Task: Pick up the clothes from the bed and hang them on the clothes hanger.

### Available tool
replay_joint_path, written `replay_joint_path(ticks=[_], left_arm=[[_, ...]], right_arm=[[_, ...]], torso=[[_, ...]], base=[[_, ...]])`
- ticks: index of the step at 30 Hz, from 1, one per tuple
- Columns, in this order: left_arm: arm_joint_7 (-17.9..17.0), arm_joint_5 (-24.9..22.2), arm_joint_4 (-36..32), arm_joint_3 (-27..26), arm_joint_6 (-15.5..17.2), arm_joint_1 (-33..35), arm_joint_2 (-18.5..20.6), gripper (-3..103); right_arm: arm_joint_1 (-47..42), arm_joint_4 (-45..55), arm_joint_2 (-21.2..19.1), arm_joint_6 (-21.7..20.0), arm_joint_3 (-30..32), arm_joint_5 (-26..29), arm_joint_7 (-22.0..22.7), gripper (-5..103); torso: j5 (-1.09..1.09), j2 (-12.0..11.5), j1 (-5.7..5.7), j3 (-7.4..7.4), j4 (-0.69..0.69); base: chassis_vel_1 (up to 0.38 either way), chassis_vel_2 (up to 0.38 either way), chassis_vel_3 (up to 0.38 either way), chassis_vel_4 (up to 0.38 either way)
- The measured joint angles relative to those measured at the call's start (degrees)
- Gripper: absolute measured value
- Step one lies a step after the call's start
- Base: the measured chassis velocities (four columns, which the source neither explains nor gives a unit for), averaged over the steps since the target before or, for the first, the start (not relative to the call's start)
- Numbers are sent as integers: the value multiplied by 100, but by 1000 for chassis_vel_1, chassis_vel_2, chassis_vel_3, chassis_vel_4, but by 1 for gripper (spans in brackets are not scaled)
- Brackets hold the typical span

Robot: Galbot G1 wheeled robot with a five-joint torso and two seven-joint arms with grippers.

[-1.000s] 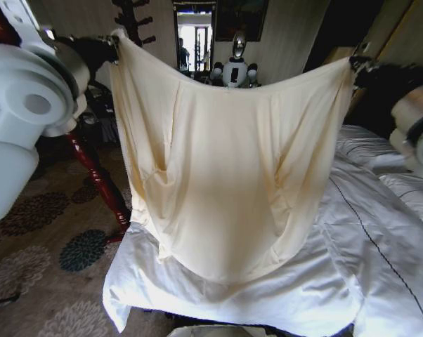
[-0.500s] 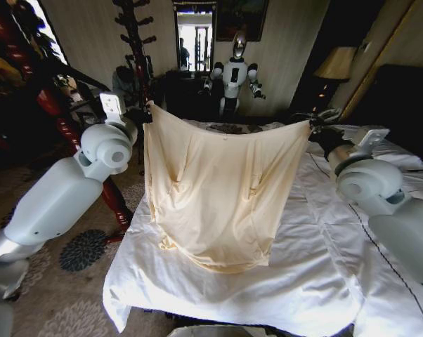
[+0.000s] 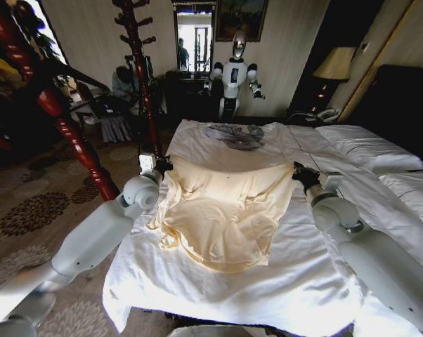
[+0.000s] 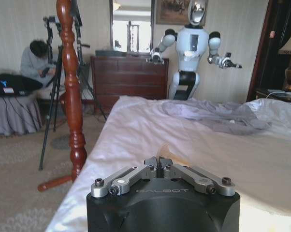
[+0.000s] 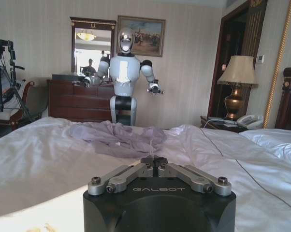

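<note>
Both grippers pinch the shirt [image 3: 222,210] by its far corners, left gripper [image 3: 162,166] at ten o'clock, right gripper [image 3: 300,174] at two. Holding it this way spreads it flat on the bed [image 3: 303,281], likely readying it for folding.

One cream shirt [image 3: 222,210], one grey garment [image 3: 236,135], two pillows [image 3: 369,147].

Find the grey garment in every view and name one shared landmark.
Head view: grey garment at the far end of the bed.
Left wrist view: grey garment beyond the jaws.
Right wrist view: grey garment beyond the jaws.
Shared landmark: white robot standing behind it.
</note>
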Motion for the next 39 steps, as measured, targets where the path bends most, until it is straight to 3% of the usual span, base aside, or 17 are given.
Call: replay_joint_path(ticks=[6,10,15,23,27,29,32,35,39], left_arm=[[139,-84,552,-20,-206,284,-462,1],[393,257,1062,-18,-379,512,-812,1],[621,500,1381,-73,-493,636,-955,1],[1028,519,1579,-310,-580,832,-920,4],[1149,229,1401,-516,-419,948,-789,26],[1148,141,1353,-576,-346,985,-752,26],[1163,81,1239,-751,-341,1106,-647,42],[1170,63,1124,-840,-381,1195,-572,47],[1195,62,851,-975,-434,1396,-426,64]], right_arm=[[-144,-206,175,127,-41,-282,-106,0],[-198,-275,250,159,-49,-322,-128,0],[-325,-297,259,198,-40,-442,-171,0],[-429,-262,272,219,-11,-497,-179,0],[-444,-211,275,218,-37,-504,-176,0],[-444,-206,269,216,-42,-504,-176,0],[-430,-190,247,208,-49,-496,-174,0],[-425,-168,228,200,-51,-485,-168,0],[-432,-139,202,195,-50,-473,-156,0]], torso=[[1,0,0,0,-5],[-1,0,0,0,-1],[0,0,0,0,-4],[-1,0,0,0,-3],[-1,0,0,0,-3],[0,0,0,0,-2],[-1,0,0,0,-3],[-1,0,1,1,-1],[-1,0,0,1,-3]], base=[[0,0,0,0],[0,0,0,0],[0,0,0,0],[0,0,0,0],[0,0,0,0],[0,0,0,0],[0,0,0,0],[0,0,0,0],[0,0,0,0]])
